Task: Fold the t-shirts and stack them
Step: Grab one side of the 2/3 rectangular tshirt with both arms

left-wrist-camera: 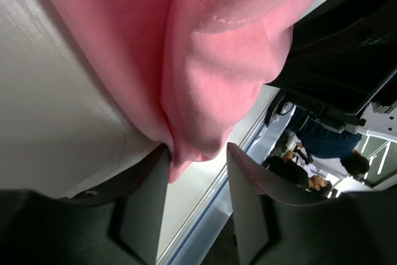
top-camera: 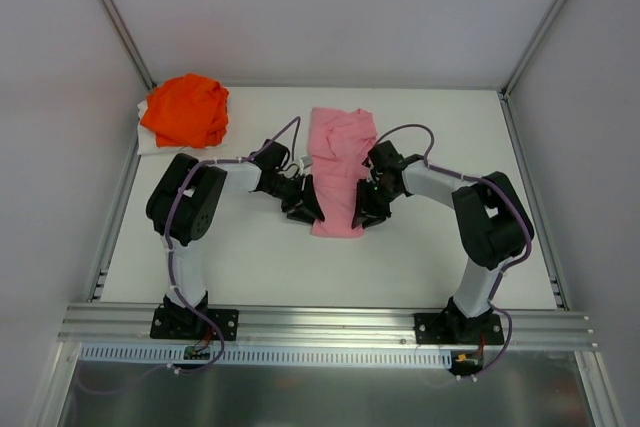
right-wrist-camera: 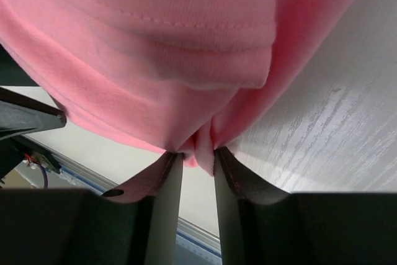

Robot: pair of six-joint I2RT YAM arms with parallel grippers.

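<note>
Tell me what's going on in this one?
Both arms are working on the pink t-shirt, which lies as a long narrow strip in the middle of the table. The right end effector is pinched shut on a bunch of fabric at its near right edge. The left end effector has fabric between its fingers on the opposite side, but they stand apart, so its grip is unclear. The orange t-shirt sits folded at the far left corner.

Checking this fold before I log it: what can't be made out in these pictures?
Top view: the pink shirt's side edges, hidden under the left tool and the right tool.
Top view: the white thing beneath the orange shirt, mostly covered by it.
Wrist views: the pink shirt's outline, cut off by the frame edges.
</note>
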